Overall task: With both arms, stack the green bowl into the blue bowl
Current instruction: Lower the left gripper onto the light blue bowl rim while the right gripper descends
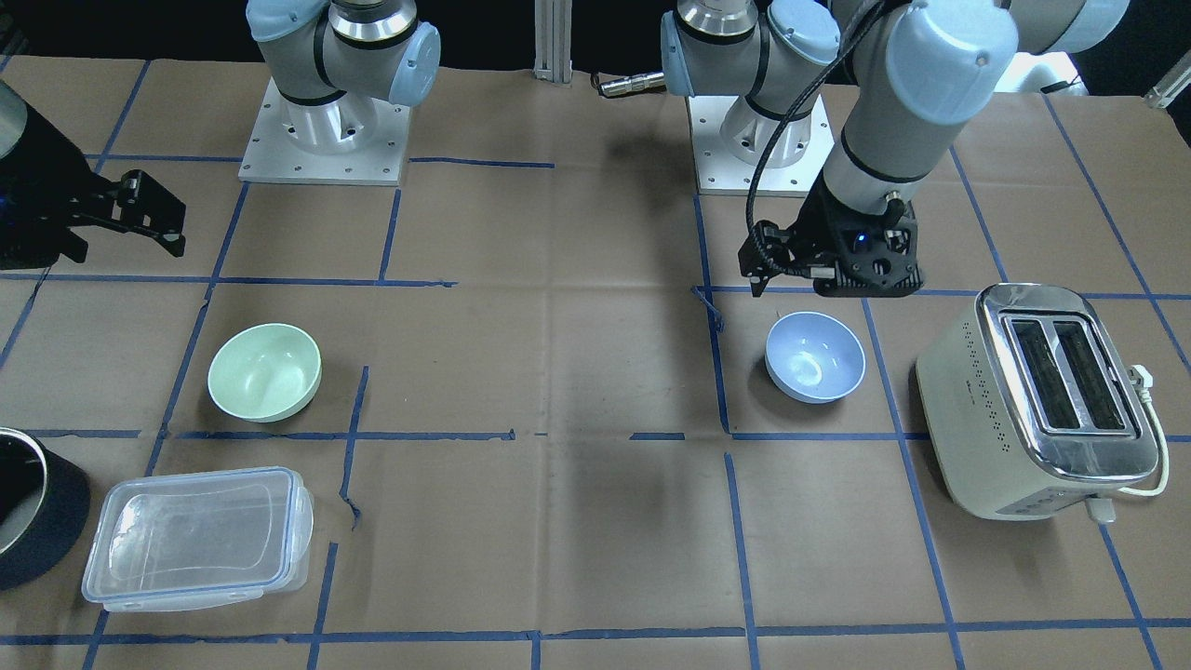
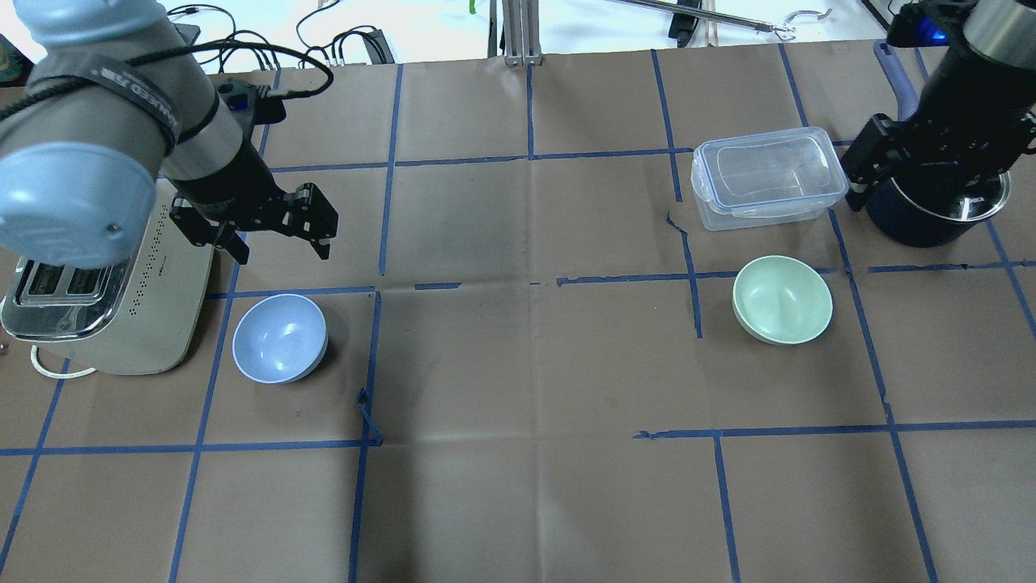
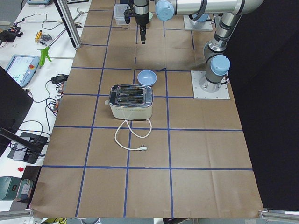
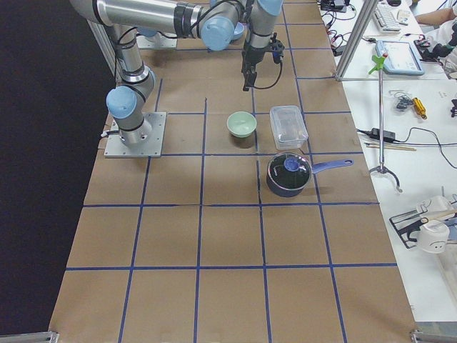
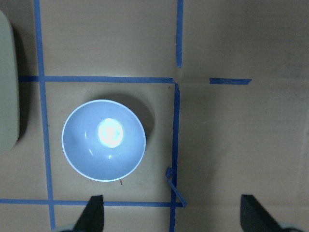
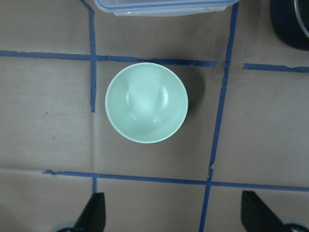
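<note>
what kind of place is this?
Probably a robotics lab: left arm and right arm bolted to a paper-covered table with a blue tape grid, teach pendant on the side bench.

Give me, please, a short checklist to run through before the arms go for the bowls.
1. The green bowl is upright and empty: ok.
2. The blue bowl is upright and empty: ok.
3. The right gripper is open and holds nothing: ok.
4. The left gripper is open and holds nothing: ok.
5. The container and the toaster stand apart from the bowls: ok.
6. A gripper is at a bowl's rim: not ok; both hang above the table, off the bowls.
</note>
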Robot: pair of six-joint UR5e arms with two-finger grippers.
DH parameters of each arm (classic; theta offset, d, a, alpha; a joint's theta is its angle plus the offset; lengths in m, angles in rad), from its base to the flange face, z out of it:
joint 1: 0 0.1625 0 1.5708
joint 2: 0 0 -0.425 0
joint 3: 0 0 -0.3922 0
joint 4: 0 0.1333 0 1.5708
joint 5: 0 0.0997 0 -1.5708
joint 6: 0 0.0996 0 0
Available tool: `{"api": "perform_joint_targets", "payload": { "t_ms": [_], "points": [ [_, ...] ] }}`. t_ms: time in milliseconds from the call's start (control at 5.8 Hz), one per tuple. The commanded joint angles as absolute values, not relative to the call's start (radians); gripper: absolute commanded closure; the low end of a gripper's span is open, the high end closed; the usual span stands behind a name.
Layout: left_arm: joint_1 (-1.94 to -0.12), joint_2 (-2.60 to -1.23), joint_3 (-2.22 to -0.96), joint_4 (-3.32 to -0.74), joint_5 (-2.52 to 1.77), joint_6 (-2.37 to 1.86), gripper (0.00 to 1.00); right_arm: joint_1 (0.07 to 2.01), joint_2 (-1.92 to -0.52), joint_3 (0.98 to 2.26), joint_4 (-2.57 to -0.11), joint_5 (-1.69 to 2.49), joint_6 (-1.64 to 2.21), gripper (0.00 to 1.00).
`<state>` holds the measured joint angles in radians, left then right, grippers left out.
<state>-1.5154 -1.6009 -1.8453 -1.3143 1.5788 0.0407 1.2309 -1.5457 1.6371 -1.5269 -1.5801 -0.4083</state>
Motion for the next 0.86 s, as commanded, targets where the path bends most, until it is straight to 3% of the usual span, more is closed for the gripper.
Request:
{"api": "perform_joint_targets", "payload": {
  "t_ms": [0, 345, 517, 690],
  "points": [
    [-1.514, -1.713, -2.004, -1.052, 1.591, 0.058, 0.03, 1.128, -1.559, 1.785, -1.676, -1.58, -0.529, 0.0],
    [-1.513, -1.79, -2.042, -1.046, 1.627, 0.054, 0.08, 1.132, -1.546, 1.865, -1.749, -1.568, -0.514, 0.0],
    [-1.514, -1.807, -2.042, -1.045, 1.626, 0.043, 0.17, 1.137, -1.502, 1.929, -1.89, -1.568, -0.508, 0.0],
    [-1.513, -1.81, -2.033, -1.054, 1.629, 0.046, 0.75, 1.141, -1.441, 2.004, -2.052, -1.569, -0.433, 0.0]
  ]
}}
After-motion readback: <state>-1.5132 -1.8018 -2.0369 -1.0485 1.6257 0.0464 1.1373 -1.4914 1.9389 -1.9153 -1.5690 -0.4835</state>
